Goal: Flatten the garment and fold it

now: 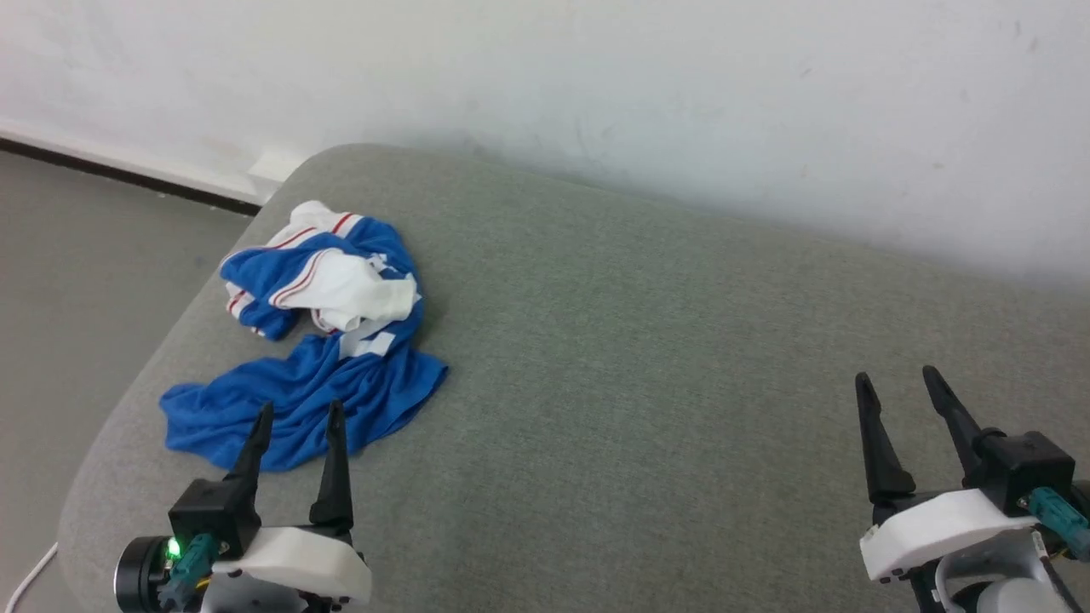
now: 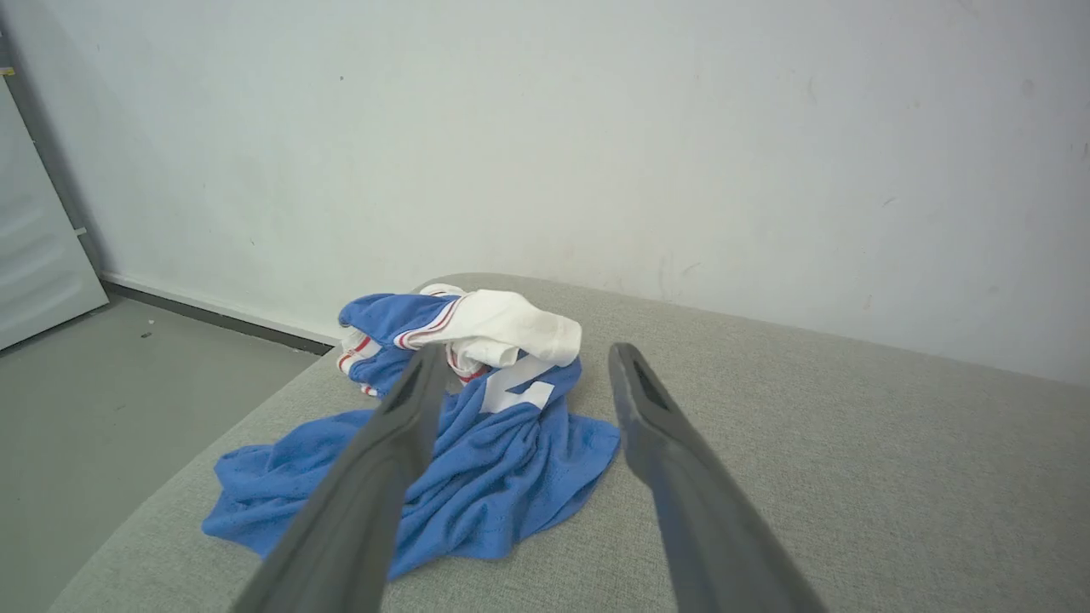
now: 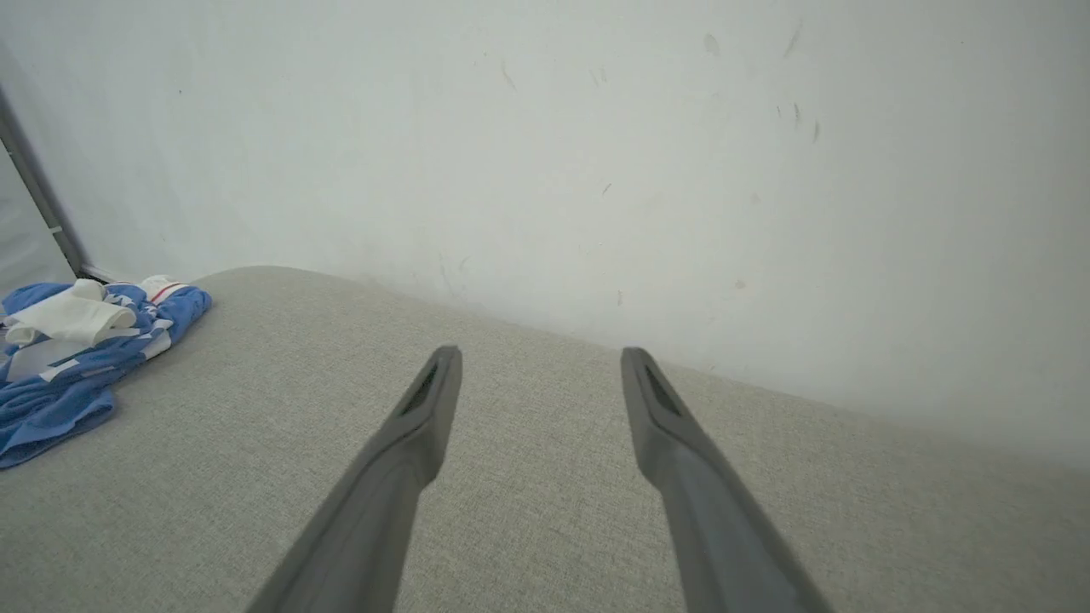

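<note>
Garment (image 1: 341, 392) lay in a crumpled heap near the left end of the grey fabric surface (image 1: 647, 340), toward my far-left corner in the head view, not flattened and not folded. Its blue body spread out toward me in loose wrinkles, while a white sleeve with red-and-white striped trim sat bunched on top at the far side, and part of a large white printed figure showed just below that sleeve. I had the left gripper (image 1: 301, 407) at the near edge of the garment with its two dark fingers standing well apart and nothing between them; from the head camera the fingertips overlapped the blue hem, and I could not tell whether they touched the cloth. Through the left wrist camera the left gripper (image 2: 528, 351) framed the garment (image 2: 511, 460), the left finger crossing in front of the blue folds and the right finger over bare upholstery just beside them. The right gripper (image 1: 896, 375) hung over the bare right side of the surface, well apart from the garment, its fingers also spread and empty. In the right wrist camera the right gripper (image 3: 540, 351) pointed toward the pale wall (image 3: 596, 153), and the garment (image 3: 60, 375) sat at the far left edge. Grey floor (image 1: 68, 255) ran alongside the left end.
</note>
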Controlling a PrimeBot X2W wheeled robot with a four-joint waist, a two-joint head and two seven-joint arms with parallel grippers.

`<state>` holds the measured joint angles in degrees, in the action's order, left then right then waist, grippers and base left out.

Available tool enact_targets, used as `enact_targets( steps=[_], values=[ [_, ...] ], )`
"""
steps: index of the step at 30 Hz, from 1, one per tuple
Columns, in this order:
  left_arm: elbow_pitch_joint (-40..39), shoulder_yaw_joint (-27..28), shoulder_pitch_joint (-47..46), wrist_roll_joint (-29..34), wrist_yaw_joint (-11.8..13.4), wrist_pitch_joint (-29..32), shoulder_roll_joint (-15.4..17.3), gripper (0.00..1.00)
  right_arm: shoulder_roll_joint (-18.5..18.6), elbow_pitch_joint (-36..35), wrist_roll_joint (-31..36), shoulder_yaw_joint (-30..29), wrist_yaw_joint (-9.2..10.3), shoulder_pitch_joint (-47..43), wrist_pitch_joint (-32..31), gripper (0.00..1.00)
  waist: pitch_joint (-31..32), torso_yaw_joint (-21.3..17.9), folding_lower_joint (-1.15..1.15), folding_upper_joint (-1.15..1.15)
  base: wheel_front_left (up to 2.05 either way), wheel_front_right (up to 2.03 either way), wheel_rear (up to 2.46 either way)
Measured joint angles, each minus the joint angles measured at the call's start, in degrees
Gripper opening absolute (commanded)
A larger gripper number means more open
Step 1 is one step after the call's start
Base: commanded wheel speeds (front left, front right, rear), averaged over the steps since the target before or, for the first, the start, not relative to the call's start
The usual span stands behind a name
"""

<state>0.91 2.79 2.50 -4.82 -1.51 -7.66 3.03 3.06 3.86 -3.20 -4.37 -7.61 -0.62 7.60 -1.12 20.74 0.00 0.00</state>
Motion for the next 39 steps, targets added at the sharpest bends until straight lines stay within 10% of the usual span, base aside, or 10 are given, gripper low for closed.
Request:
enact_targets(
  steps=[39],
  values=[
    [-0.78, -1.34, 3.04, -4.27, 3.13, -4.49, -0.01, 1.0, -0.01, 2.35, -0.83, -0.6, 0.0, 1.27, 4.58, 1.0, -1.3, 11.82, 0.0, 0.0, -0.05, -0.05, -0.05]
  ],
)
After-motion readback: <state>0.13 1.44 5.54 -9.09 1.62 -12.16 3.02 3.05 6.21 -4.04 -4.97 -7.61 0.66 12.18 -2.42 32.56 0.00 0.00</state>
